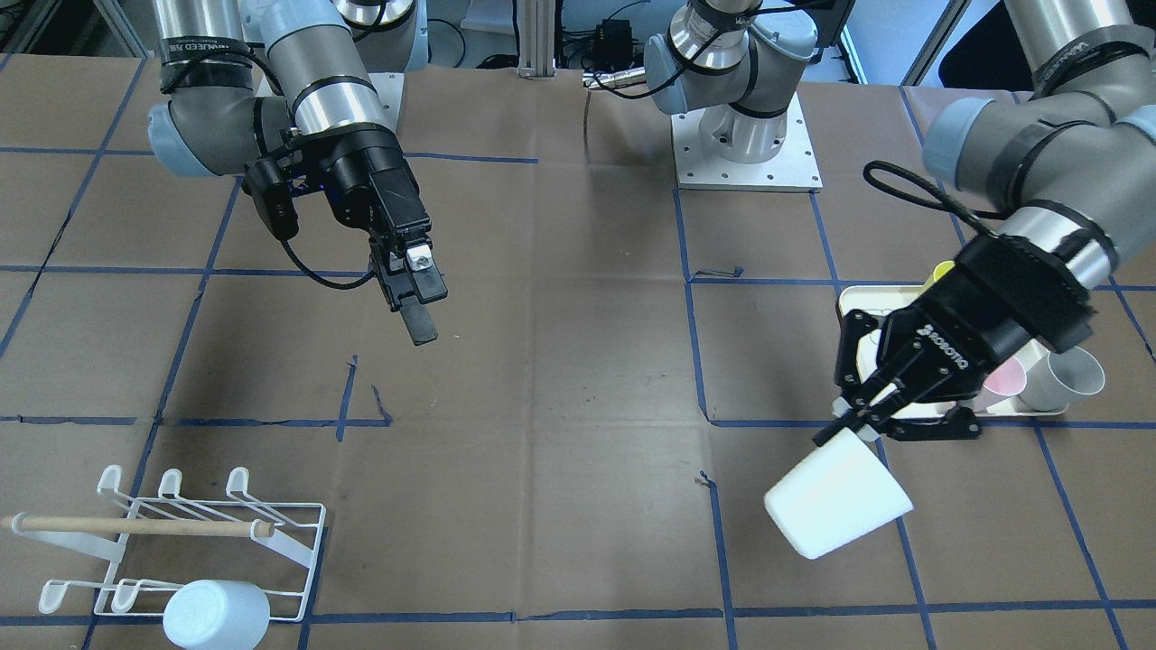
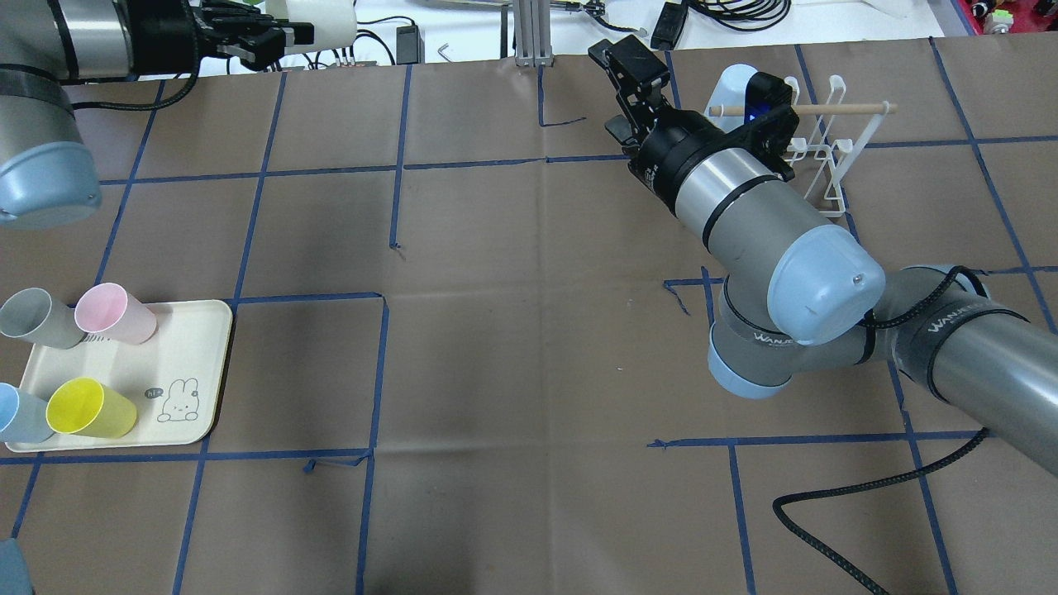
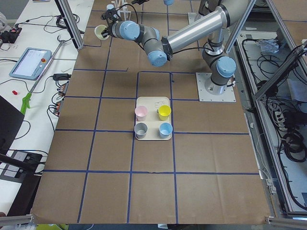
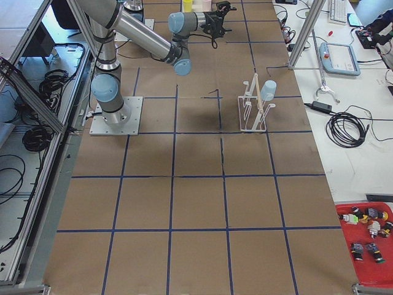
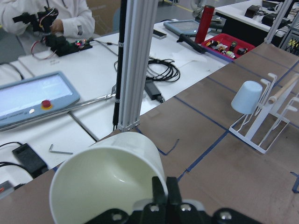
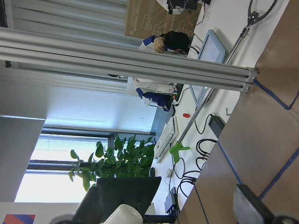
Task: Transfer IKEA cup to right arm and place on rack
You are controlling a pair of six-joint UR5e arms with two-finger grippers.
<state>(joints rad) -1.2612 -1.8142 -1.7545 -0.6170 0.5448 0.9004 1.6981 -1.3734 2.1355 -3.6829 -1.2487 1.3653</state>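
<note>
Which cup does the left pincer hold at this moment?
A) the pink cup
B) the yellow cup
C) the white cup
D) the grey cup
C: the left pincer is shut on the rim of the white cup, which hangs tilted above the table.

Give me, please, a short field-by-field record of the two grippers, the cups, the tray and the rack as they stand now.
Left gripper: shut on the rim of the white plastic cup, held tilted in the air
Right gripper: open, empty, apart from that cup
White wire rack with wooden dowel: one pale blue cup hung on it
Cream rectangular tray: pink cup, grey cup, yellow cup, light blue cup
Handover: not yet done
</note>
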